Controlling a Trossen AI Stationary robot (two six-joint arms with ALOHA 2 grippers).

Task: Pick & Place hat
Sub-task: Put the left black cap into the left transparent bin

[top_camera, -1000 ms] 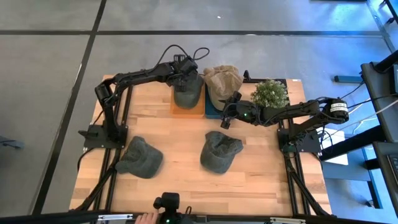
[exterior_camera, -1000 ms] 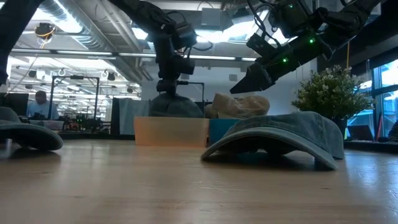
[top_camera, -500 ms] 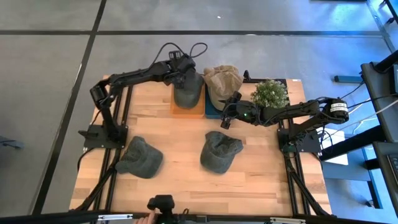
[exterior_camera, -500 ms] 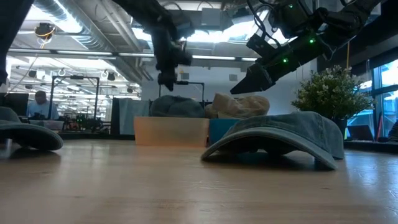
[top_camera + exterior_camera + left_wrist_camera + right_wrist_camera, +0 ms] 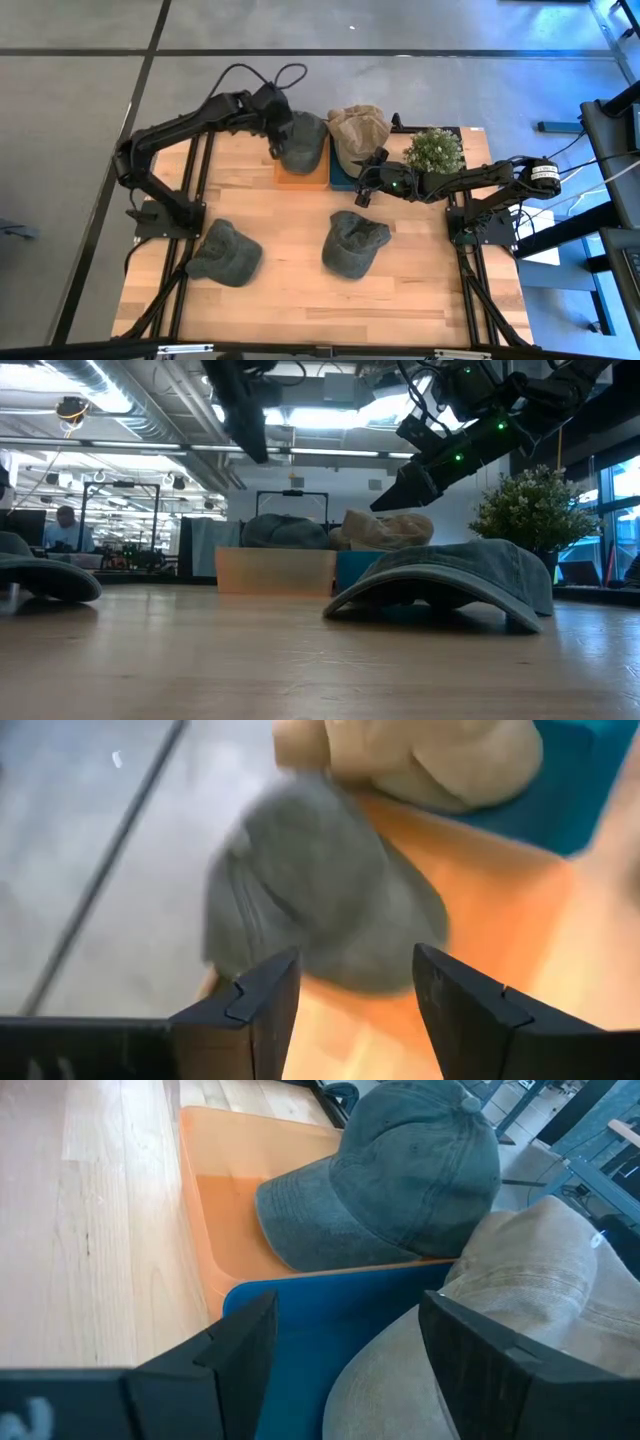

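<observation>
A grey-green hat (image 5: 304, 142) lies in the orange tray (image 5: 300, 178), its brim (image 5: 310, 1215) on the tray's floor. My left gripper (image 5: 355, 970) hangs open above it, a little to its left, touching nothing. A tan hat (image 5: 358, 128) rests in the blue tray (image 5: 341, 180) beside it. My right gripper (image 5: 363, 194) hovers open over the blue tray's near edge, holding nothing (image 5: 345, 1305). Two more grey-green hats (image 5: 225, 252) (image 5: 352, 242) lie brim-down on the wooden table.
A potted plant (image 5: 435, 150) stands at the table's far right, behind my right arm. The two trays stand side by side at the far edge. Bare wood (image 5: 290, 215) lies between the trays and the two loose hats. A person sits in the room beyond (image 5: 64, 520).
My left gripper has opened and let go of the grey-green hat, then risen and drawn back toward the table's left edge. The hat stays in the orange tray. My right arm has kept still.
</observation>
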